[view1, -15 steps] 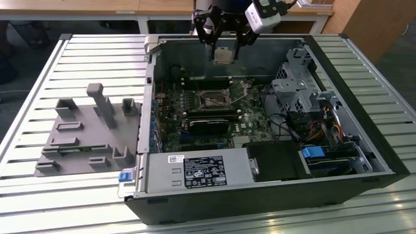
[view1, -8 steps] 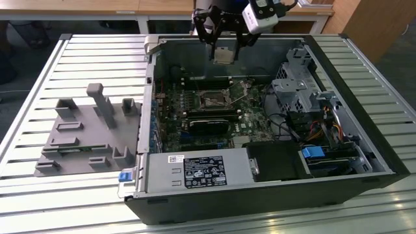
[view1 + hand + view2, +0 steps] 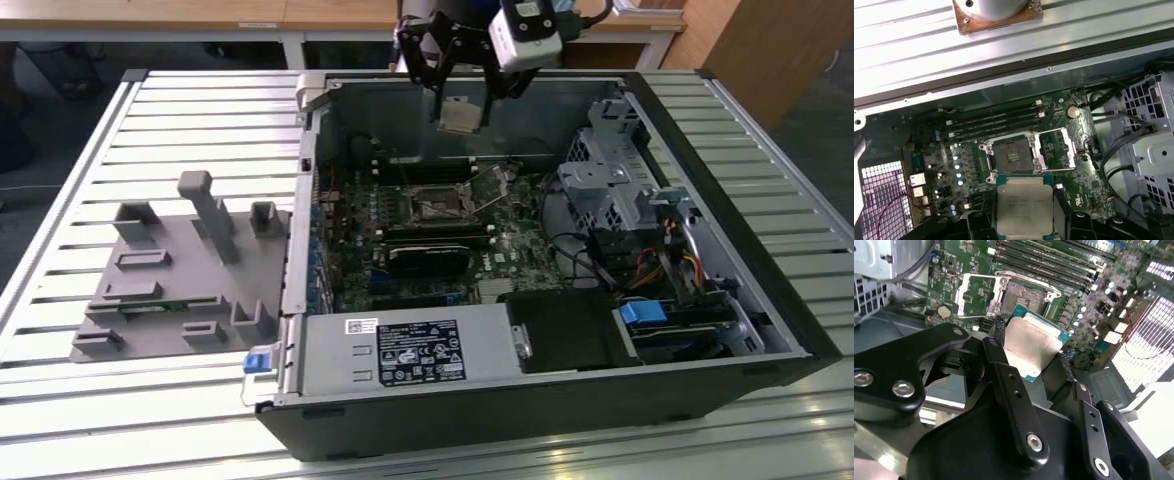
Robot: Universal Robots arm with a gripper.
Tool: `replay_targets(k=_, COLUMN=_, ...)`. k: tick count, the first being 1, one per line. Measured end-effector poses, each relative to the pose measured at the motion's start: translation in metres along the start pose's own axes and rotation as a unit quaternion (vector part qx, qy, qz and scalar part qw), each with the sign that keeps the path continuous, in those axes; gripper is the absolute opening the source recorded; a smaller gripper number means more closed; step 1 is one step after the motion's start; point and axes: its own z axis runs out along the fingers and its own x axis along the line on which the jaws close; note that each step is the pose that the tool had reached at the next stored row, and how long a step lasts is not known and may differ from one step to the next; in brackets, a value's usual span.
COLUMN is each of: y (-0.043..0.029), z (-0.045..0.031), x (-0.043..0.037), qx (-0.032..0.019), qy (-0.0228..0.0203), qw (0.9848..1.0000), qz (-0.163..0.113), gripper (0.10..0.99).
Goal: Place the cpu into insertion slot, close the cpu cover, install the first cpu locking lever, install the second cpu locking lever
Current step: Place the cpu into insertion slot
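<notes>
My gripper [image 3: 462,100] hangs above the open computer case, shut on the cpu [image 3: 461,116], a small square chip with a pale metal top. Both wrist views show the cpu [image 3: 1030,346] [image 3: 1023,206] pinched at two opposite edges between black fingers [image 3: 998,333]. Below it on the green board lies the insertion slot [image 3: 434,205] [image 3: 1022,296] [image 3: 1011,155], a square socket with a dark centre and nothing in it. The cpu cover [image 3: 974,295] [image 3: 1056,149], a thin silvery frame, is swung open beside the socket. The cpu is well above the socket and not touching it.
Black memory sticks [image 3: 994,122] run along one side of the socket. A metal drive cage [image 3: 614,190] with cables fills the case on the exterior view's right, and a labelled power supply [image 3: 407,352] sits at the front. A grey fixture plate [image 3: 174,270] lies on the slatted table [image 3: 80,420].
</notes>
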Motion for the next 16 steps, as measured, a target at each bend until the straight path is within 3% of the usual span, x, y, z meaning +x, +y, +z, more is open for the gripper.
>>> replay_targets(k=8, y=-0.0001, z=0.0009, x=0.0000, qx=-0.0012, qy=-0.0054, qw=0.9982, qz=0.060, gripper=0.541)
replay_targets(k=16, y=-0.0001, z=0.0019, x=0.0000, qx=-0.0025, qy=-0.0108, qw=0.9926, qz=0.121, gripper=0.541)
